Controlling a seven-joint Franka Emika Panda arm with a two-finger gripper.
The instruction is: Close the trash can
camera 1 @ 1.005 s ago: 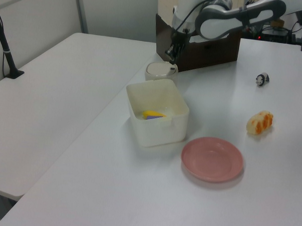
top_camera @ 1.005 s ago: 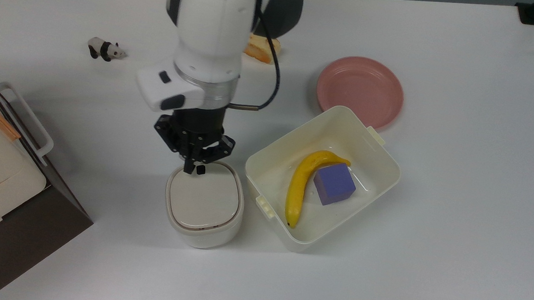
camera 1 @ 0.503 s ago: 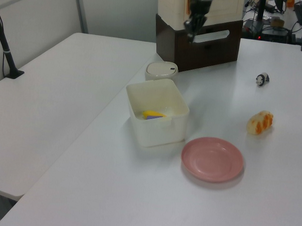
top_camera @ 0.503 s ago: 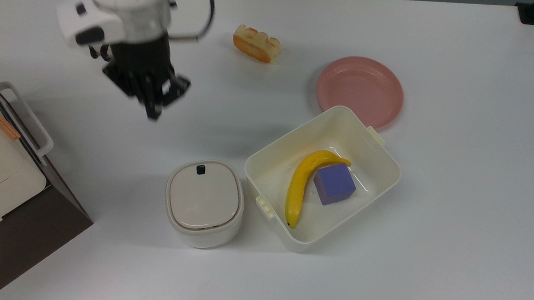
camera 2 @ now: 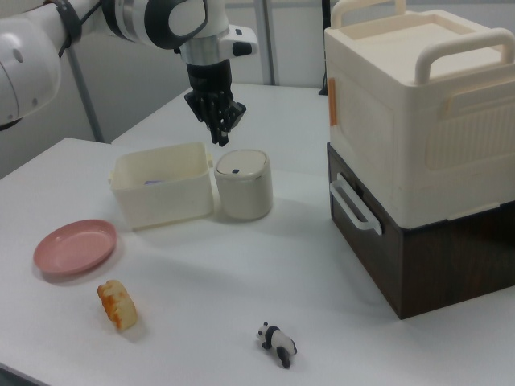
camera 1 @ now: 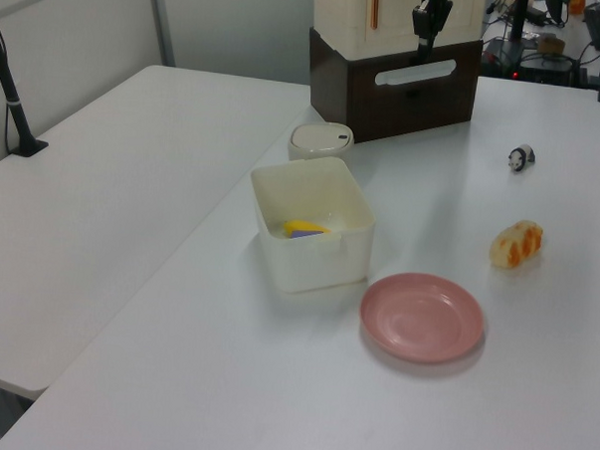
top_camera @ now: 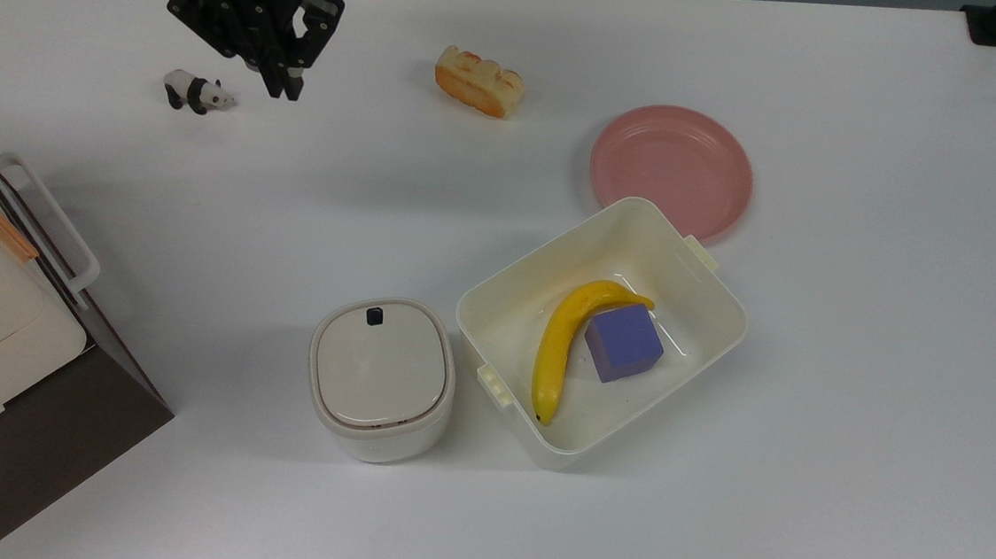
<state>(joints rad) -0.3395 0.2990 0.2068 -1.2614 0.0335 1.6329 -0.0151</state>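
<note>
— One lid, and it sits flat: in the top view the trash can (top_camera: 381, 379) stands near the front, just left of the tub (top_camera: 706, 340) holding a banana (top_camera: 566, 344) and a purple block (top_camera: 624, 343).

— So what is left to do well?

— Retreat clear; don't brush the panda (top_camera: 196, 92).

— And the gripper (top_camera: 287, 85)?

— Fingers together, holding nothing. A second ago it touched the lid; now it hangs clear of it, high over the table.

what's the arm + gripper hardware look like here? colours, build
White glossy arm with dark grey joint sections. The gripper is a black, open-frame linkage assembly tapering to slim black fingers, mounted under a white wrist housing with dark buttons.
</note>
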